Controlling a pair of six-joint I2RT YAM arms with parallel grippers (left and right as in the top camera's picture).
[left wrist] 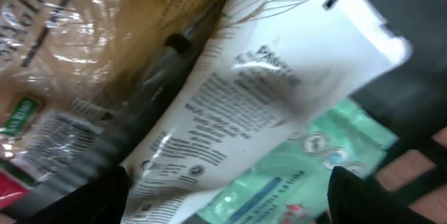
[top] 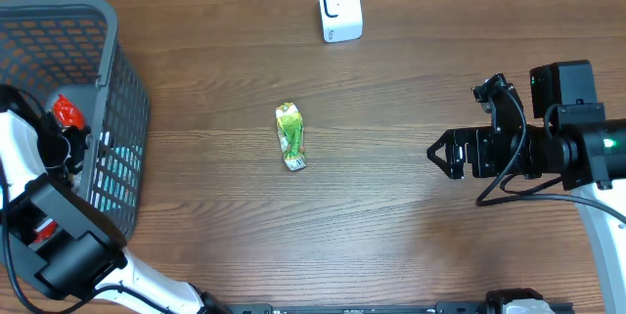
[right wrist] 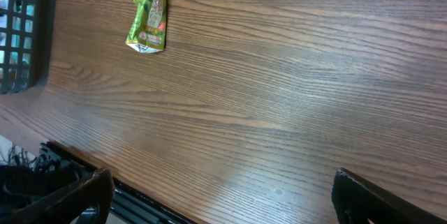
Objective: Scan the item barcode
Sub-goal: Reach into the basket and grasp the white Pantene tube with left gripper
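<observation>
While my left gripper [left wrist: 227, 197] hangs inside the grey basket [top: 117, 69] at the left of the overhead frame, its fingers stand apart with a white pouch [left wrist: 272, 91] lying just beneath them. I judge this is to lift the pouch out for scanning. A clear brown bag [left wrist: 77, 49] and a pale green pack [left wrist: 300, 175] lie against the pouch. My right gripper [right wrist: 220, 195] hovers at the right, fingers wide apart and empty, clear of the work. A green packet [top: 291, 136] lies mid-frame, well apart from the white scanner [top: 339, 8] at top centre. Everything rests on a brown wood-grain tabletop [right wrist: 279, 98].
</observation>
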